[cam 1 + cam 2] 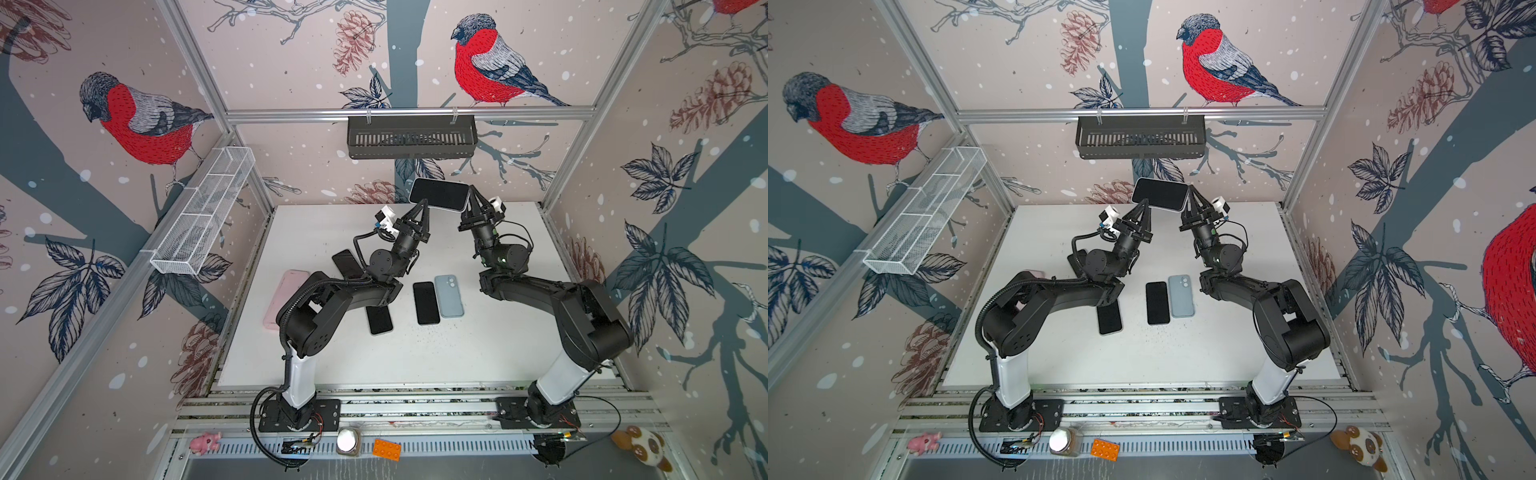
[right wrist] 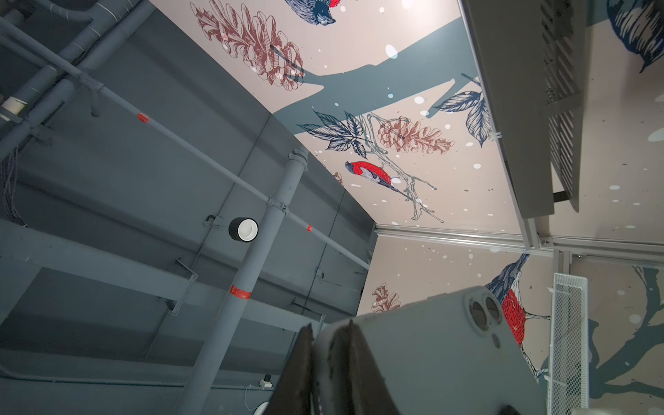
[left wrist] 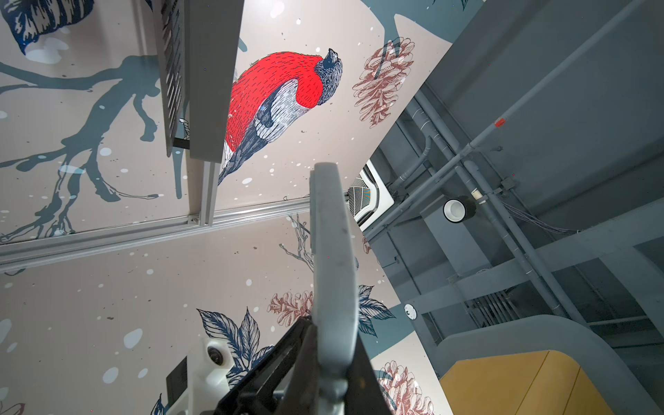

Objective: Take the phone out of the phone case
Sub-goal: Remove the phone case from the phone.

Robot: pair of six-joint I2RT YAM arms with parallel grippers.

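A phone (image 1: 438, 194) with a dark screen sits in a pale grey phone case and is held in the air above the table's far edge, lying crosswise, seen in both top views (image 1: 1160, 194). My left gripper (image 1: 424, 203) is shut on its left end; the left wrist view shows the case (image 3: 332, 269) edge-on between the fingers of the left gripper (image 3: 332, 323). My right gripper (image 1: 471, 193) is opening at the right end. In the right wrist view the right gripper (image 2: 328, 327) is at an edge of the case, away from the corner where the camera lenses (image 2: 483, 310) show.
On the white table (image 1: 478, 353) lie a black phone (image 1: 426, 302), a light blue cased phone (image 1: 449, 296), another black phone (image 1: 379, 320), a pink case (image 1: 286, 299) and a dark phone (image 1: 348, 264), partly under the left arm. A black basket (image 1: 411, 137) hangs on the back rail just above the held phone. A white wire basket (image 1: 203, 212) hangs on the left wall.
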